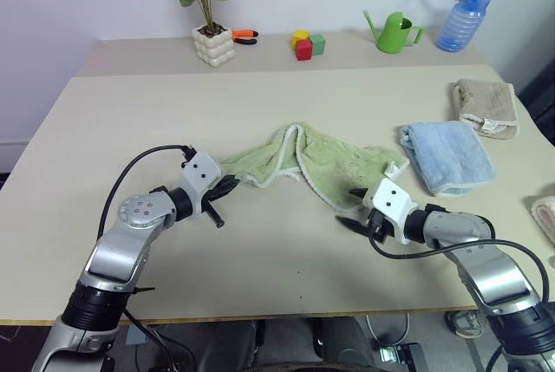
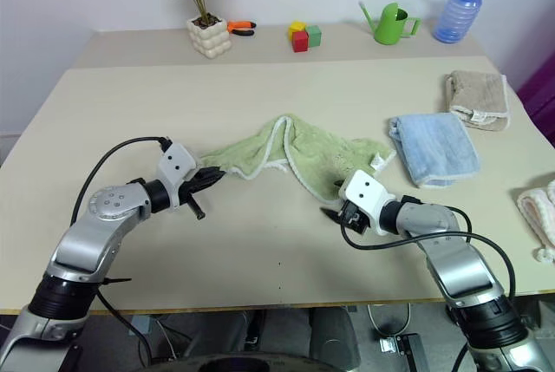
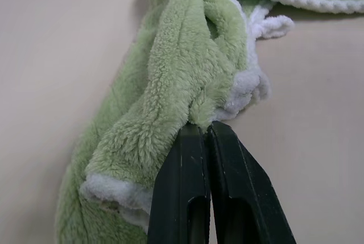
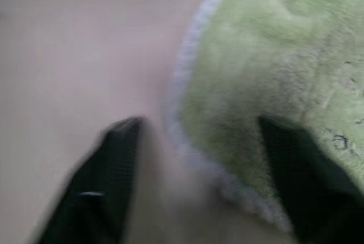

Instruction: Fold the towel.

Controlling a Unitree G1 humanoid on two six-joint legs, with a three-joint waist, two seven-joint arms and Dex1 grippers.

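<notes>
Towel (image 1: 312, 159) crumpled mid-worktop (image 1: 260, 242), left gripper (image 1: 227, 186) jaws clamped on its left end, right gripper (image 1: 354, 209) jaws apart, straddling its white-edged near corner.

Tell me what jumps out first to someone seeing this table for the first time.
The crumpled light green towel in the middle of the table, with the left end effector shut on its left end. The right end effector sits open over its near right edge. To the right lie a folded light blue towel and a beige towel.
</notes>
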